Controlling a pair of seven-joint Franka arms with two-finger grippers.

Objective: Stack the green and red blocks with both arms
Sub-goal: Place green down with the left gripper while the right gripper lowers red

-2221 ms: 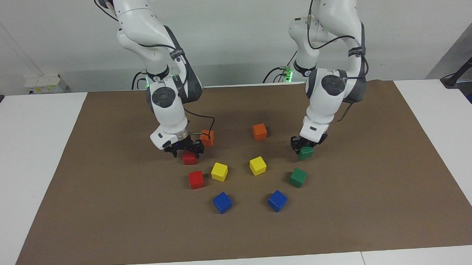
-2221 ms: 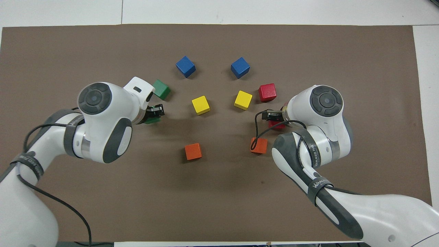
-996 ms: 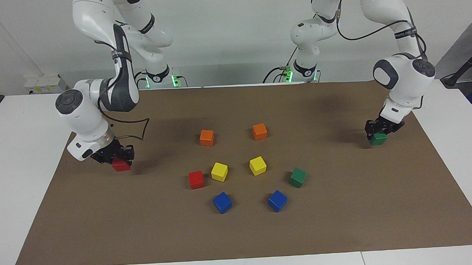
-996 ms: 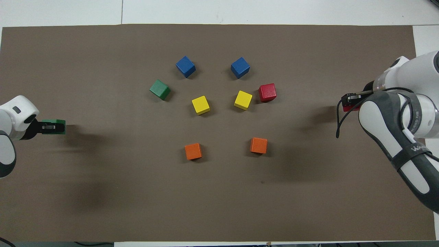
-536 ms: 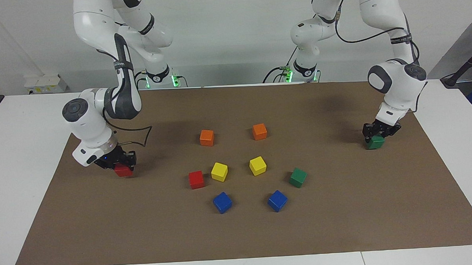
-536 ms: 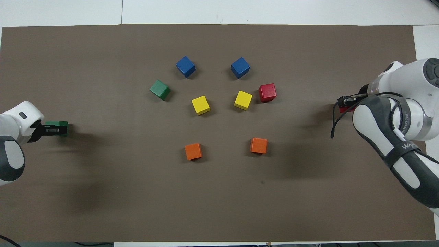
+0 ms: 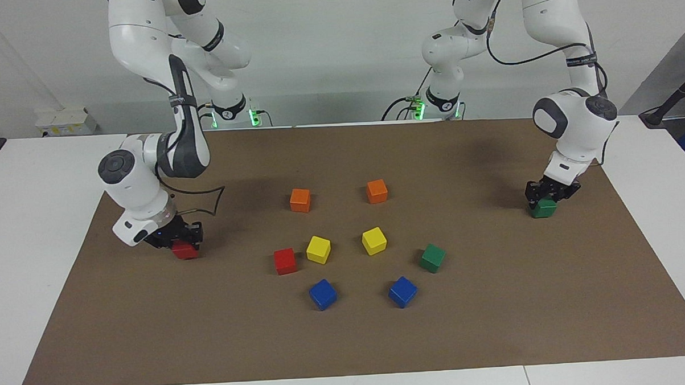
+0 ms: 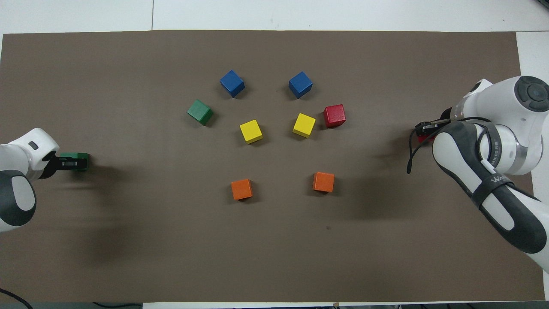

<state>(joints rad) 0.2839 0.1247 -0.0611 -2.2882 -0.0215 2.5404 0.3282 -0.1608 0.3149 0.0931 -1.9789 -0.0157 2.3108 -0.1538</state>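
Left gripper (image 7: pixel 545 198) is clamped on a green cube (image 7: pixel 542 208), low over the brown mat (image 7: pixel 347 340) at the left arm's end of the table. Right gripper (image 7: pixel 176 239) is clamped on a red cube (image 7: pixel 185 251) at the right arm's end; that cube looks to be at or just off the mat, can't tell which. Second green cube (image 7: pixel 433 257) and second red cube (image 7: pixel 285 261) sit loose in the middle cluster w/ two yellow cubes (image 7: pixel 318 250), two blue cubes (image 7: pixel 322 294) and two orange cubes (image 7: pixel 300 199), all apart from each other.

Step in hand, as I read it: set each held cube down as the base of a stack at its own end. To do it well: bring each cube flat onto the mat, faces square, before letting go; release straight, lift straight up so the base doesn't twist. Each base wants room around it so the 2nd cube of that colour can come in from above w/o a nudge.

Cubes are small, glossy, hard-looking, w/ sharp-ish edges and flat faces, all equal in size, so they should stack face to face but may slide if set off-centre. Mat is matte, paper-like, flat; prob decent friction under the base cube
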